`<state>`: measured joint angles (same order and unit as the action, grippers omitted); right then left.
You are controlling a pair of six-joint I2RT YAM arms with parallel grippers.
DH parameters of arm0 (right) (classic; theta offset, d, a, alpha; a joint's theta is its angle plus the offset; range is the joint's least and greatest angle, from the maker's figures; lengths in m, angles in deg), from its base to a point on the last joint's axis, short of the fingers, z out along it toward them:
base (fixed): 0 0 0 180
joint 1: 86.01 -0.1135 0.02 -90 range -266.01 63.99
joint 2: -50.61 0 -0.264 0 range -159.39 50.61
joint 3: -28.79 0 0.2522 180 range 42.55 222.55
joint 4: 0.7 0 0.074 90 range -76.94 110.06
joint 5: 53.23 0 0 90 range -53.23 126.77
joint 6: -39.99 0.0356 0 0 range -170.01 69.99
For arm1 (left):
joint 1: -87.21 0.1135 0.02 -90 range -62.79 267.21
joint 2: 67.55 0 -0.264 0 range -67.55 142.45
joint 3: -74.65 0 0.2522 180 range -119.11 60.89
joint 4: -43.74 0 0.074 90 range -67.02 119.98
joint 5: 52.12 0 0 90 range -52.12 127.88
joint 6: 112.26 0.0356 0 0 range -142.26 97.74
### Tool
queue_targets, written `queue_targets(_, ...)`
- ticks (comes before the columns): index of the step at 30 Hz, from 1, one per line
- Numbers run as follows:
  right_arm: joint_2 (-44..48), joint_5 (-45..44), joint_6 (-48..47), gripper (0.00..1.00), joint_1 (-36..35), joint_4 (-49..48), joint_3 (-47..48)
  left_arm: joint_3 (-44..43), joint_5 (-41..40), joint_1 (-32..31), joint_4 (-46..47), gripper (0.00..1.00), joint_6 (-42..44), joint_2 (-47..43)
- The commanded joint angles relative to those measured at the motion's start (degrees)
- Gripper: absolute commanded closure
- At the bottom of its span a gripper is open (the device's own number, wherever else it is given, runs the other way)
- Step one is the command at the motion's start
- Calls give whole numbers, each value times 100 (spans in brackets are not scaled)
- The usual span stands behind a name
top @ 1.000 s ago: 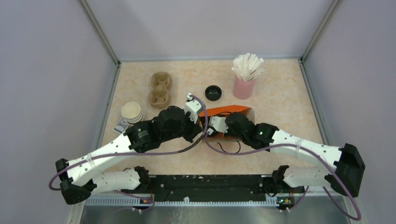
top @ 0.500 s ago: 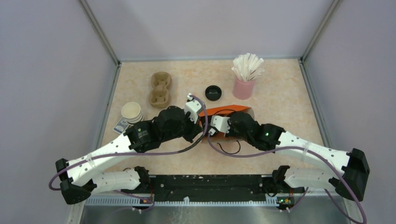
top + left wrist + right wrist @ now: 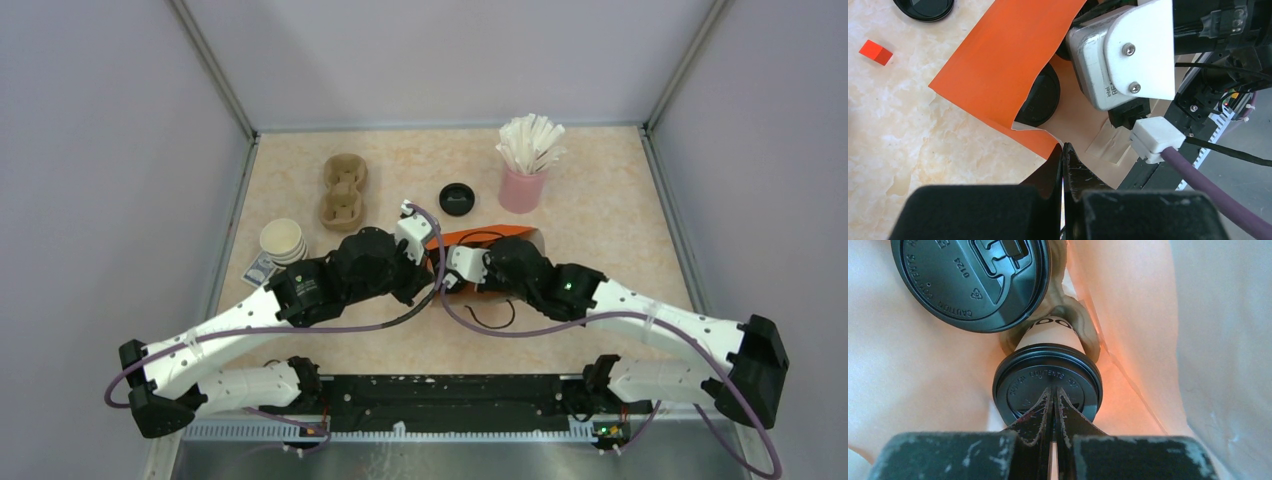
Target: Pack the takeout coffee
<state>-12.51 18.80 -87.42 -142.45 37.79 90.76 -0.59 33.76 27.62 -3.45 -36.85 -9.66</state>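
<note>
The orange bag (image 3: 505, 236) stands upright mid-table, mouth up. My left gripper (image 3: 1064, 150) is shut on the edge of the bag's (image 3: 1008, 60) mouth and holds it open. My right gripper (image 3: 1054, 392) is inside the bag, jaws shut, tips against the black lid of a takeout coffee (image 3: 1048, 382) standing in a carrier. A second lidded cup (image 3: 968, 280) stands beside it. One black lid (image 3: 1040, 102) shows in the bag's mouth in the left wrist view. In the top view the right fingers are hidden in the bag.
A loose black lid (image 3: 457, 198) and a pink cup of white straws (image 3: 523, 188) stand behind the bag. A brown cup carrier (image 3: 343, 188) and a stack of lidless cream cups (image 3: 282, 240) are at the left. A small red block (image 3: 875, 52) lies near the bag.
My right arm drew back slightly to the right, then moved left into the bag again. The left arm and the bag have stayed put.
</note>
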Motion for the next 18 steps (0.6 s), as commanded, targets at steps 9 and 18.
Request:
queue_targets(9,782,686,352,100,48,749,981,-435,-124,53,14,100,-123,-2)
queue_targets(18,949,1185,741,100,54,851,1502,-565,-57,114,4,100,-275,47)
